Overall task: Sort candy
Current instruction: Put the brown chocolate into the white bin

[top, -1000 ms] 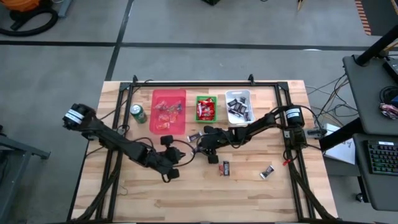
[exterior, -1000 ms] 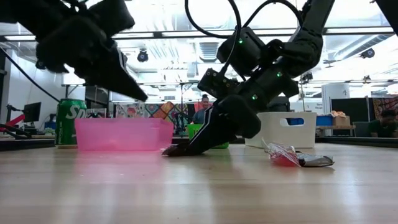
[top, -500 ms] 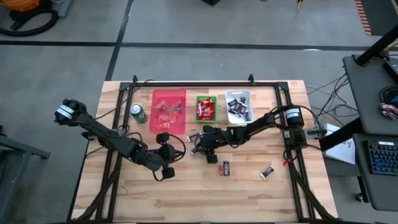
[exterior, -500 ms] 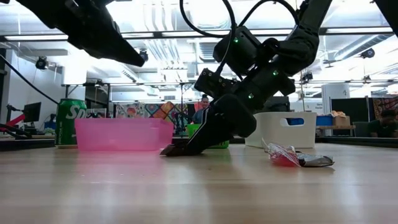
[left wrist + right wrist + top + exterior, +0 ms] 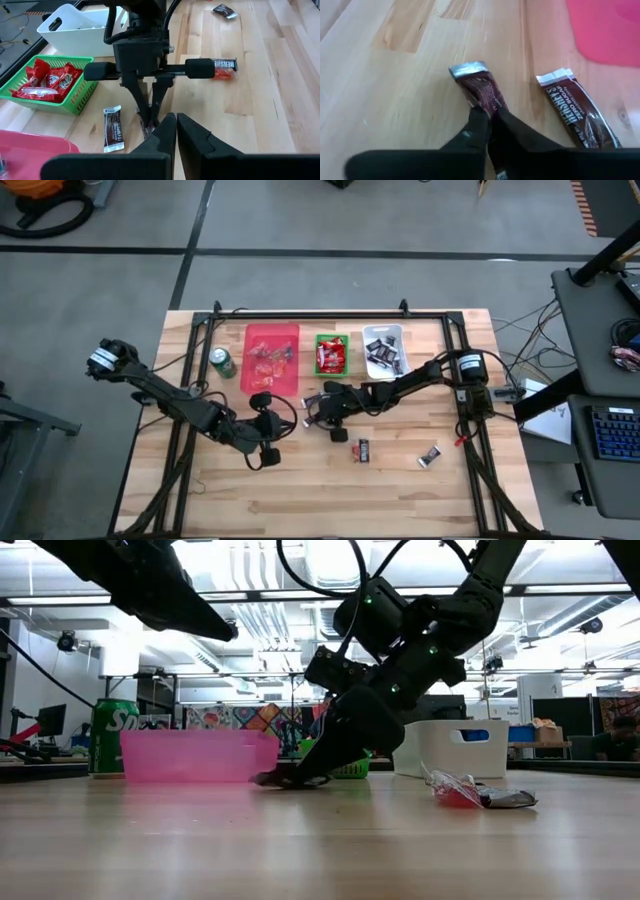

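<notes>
Now down at the wooden table (image 5: 300,490): right gripper (image 5: 489,122) low over the boards, fingers pinched onto a dark brown chocolate bar (image 5: 481,88) lying flat just in front of the pink bin (image 5: 272,358). Second dark bar (image 5: 575,112) just beside it, apart from the fingers, untouched. Left gripper (image 5: 176,131) raised off the table near the middle, fingers pressed together on nothing, pointed toward the right one. Further along the table: dark bar with a clear-wrapped red-orange sweet against its long side, and a silver-dark sweet (image 5: 429,457), well apart from the bins. Behind, in a row: green drink can (image 5: 222,363), pink bin with clear and red sweets, green basket (image 5: 331,354) of red-wrapped sweets, white bin (image 5: 384,351) of dark ones.
</notes>
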`<action>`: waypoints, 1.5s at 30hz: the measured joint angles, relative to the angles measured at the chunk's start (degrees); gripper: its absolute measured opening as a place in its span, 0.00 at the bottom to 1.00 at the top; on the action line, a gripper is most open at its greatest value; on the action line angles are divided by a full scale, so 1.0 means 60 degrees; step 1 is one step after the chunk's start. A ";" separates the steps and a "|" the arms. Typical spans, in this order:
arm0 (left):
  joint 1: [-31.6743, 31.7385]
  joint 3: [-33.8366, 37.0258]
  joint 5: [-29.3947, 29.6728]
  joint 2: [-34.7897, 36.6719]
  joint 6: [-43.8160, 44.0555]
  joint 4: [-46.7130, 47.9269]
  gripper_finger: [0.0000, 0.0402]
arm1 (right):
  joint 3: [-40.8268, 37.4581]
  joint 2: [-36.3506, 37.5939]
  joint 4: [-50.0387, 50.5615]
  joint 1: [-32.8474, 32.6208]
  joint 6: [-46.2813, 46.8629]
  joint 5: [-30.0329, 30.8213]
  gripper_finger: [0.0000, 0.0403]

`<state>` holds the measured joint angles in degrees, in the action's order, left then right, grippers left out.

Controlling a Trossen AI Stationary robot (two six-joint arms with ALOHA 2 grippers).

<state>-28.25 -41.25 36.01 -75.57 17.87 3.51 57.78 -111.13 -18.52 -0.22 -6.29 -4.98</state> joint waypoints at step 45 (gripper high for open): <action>-0.0168 -0.0011 0.0164 -0.0007 0.0226 -0.0248 0.00 | -0.0445 0.5038 0.7446 0.5663 0.1408 0.2581 0.17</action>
<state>-29.26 -41.32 36.99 -75.61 19.22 2.02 55.11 -80.90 26.15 33.76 2.15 10.50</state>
